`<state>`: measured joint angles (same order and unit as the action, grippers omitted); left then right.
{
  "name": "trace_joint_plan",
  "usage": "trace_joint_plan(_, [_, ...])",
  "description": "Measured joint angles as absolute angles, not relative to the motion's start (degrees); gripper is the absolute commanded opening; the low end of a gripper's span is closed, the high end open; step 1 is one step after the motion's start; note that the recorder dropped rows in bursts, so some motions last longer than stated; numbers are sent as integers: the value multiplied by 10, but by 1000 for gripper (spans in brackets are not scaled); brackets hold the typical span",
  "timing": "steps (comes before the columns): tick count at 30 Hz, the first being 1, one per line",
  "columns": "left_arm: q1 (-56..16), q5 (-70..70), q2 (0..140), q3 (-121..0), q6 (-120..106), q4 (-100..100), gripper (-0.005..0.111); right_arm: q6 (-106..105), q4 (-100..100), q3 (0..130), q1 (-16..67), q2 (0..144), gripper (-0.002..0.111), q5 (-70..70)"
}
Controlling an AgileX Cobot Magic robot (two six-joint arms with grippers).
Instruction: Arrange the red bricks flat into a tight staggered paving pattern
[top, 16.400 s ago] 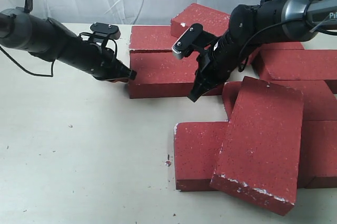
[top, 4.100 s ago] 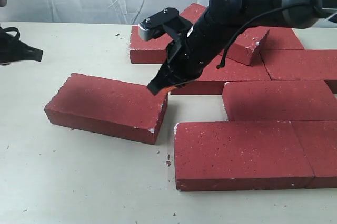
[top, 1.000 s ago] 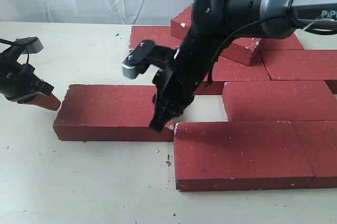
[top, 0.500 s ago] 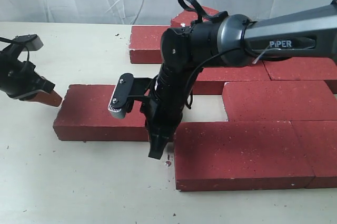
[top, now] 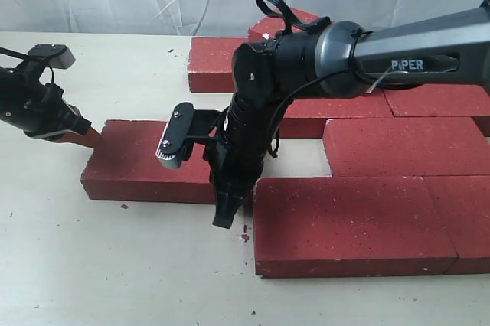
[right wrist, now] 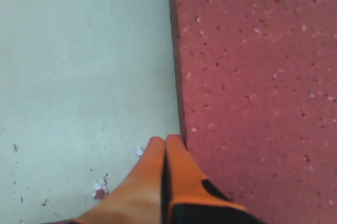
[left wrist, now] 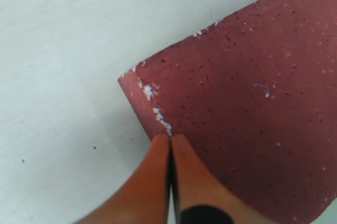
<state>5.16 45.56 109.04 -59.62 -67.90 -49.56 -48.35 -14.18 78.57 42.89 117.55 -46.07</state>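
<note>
Pushing at the corner of the loose brick with the left fingers, pressed together into one narrow wedge, gripping nothing. Seen from the wrist, touching right on that chipped whitish corner. Lying flat on the desk, that brick, just left of the laid rows, right end hidden behind the other arm.

Over to the right fingers: also pressed together, empty, tip down by the left edge of the front brick, beside some crumbs.

Plenty to go wrong, by the look of it. Pushing on a corner rather than mid-face: likely to spin the brick instead of sliding it straight. Could also skid off that crumbling edge. And with the right tip parked near the joint, a risk of jamming it or leaving a gap.
</note>
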Motion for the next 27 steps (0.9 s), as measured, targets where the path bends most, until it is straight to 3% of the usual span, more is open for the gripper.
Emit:
trace_joint_plan(19, [51,457,1090,-599,-677,-467,0,-463,-129,785,429,1171,-1,-441])
trace_joint_plan(27, [57,451,1078,-599,-634,-454,0,-431,-152,781,408,1090,-1,-494])
